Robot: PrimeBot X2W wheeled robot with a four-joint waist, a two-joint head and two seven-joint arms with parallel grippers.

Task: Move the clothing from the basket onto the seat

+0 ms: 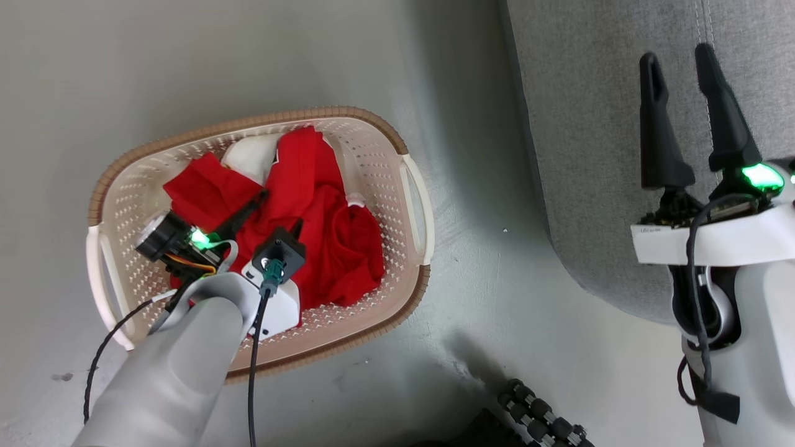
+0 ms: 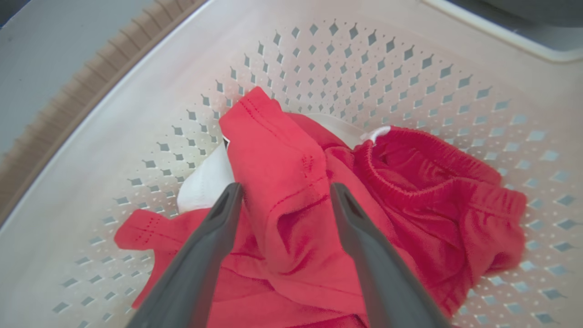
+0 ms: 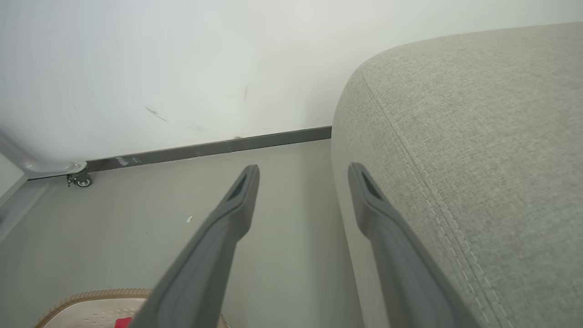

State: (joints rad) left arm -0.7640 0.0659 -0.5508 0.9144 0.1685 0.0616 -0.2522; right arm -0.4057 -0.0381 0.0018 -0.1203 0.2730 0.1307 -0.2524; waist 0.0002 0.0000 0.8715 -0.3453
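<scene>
The basket stands on the floor at the left, with the red clothing heaped inside and a white part showing at the back. My left gripper reaches down into it. In the left wrist view that gripper is open, and its fingers straddle a raised fold of the clothing against the basket wall. My right gripper is open and holds nothing, over the near edge of the grey seat. The right wrist view shows it beside the seat.
Grey floor separates basket and seat. A white wall with a dark baseboard runs behind, with a small caster at its left. Black rollers of my base show at the bottom. A corner of the basket sits to the left of my right gripper.
</scene>
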